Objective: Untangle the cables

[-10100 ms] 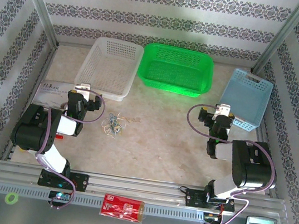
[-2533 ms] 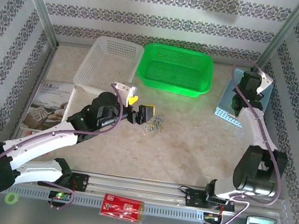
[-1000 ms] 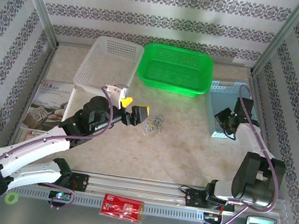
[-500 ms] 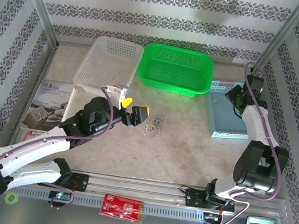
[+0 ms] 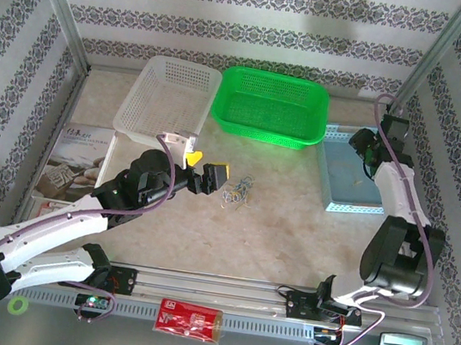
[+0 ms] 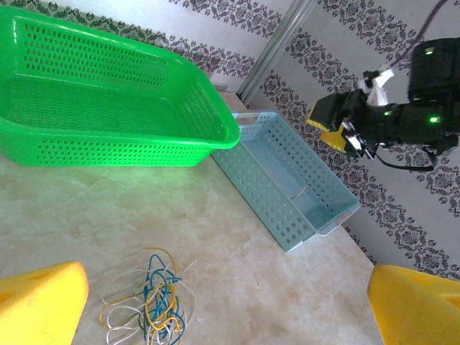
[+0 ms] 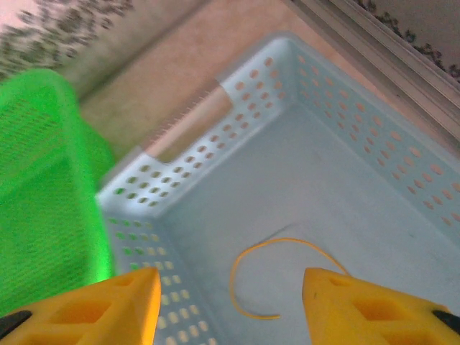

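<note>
Left claw hangs wide open with nothing in it, so I'd say the next pick is up: drop onto one loose outer loop of the cables, pinch just that strand and lift slowly so the rest slides off. From above, the tangle sits on the worktop just beside that claw at about 4 o'clock, not touching. Right claw is about half open and empty too, over the blue basket, one yellow strand lying inside at roughly 12 o'clock.
</note>
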